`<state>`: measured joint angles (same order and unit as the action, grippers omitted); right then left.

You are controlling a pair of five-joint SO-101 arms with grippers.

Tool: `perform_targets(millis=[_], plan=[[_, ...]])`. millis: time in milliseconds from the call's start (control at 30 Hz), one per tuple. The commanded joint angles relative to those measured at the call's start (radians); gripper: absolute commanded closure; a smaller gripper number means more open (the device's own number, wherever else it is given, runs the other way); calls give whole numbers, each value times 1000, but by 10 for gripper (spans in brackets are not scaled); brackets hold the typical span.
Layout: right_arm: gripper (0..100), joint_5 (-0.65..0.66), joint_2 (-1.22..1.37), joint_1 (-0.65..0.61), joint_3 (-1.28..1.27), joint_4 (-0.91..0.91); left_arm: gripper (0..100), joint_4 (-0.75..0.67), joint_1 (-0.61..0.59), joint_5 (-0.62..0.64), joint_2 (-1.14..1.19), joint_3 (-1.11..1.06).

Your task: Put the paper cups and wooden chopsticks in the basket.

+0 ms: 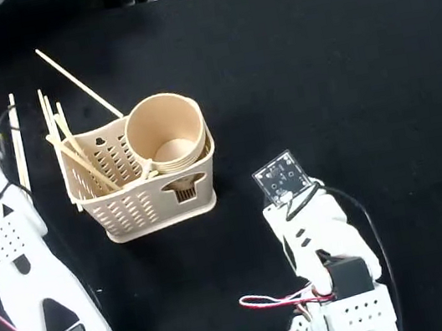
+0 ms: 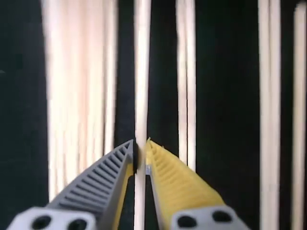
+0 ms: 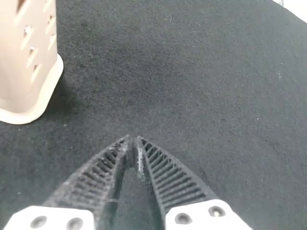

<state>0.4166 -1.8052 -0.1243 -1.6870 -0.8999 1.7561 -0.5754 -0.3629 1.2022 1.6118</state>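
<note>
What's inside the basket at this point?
A stack of cups sits in the basket, with several chopsticks leaning beside it, ends poking above the rim. The cups and walls hide the basket floor and the chopsticks' lower ends; cup count is unclear.

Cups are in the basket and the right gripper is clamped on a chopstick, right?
Not quite. The left gripper is the one clamped on a chopstick, as the left wrist view shows; the right gripper is shut on nothing. The cups are in the basket.
</note>
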Motion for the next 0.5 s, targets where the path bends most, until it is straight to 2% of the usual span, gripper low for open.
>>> perform_targets(millis=[0,333,467], plan=[[986,-3,-81,9,4,-2,971,9,-4,138,-193,-47],[986,-3,-81,9,4,-2,971,6,8,310,-758,-628],[986,-3,-81,9,4,-2,971,6,36,333,-1023,-828]])
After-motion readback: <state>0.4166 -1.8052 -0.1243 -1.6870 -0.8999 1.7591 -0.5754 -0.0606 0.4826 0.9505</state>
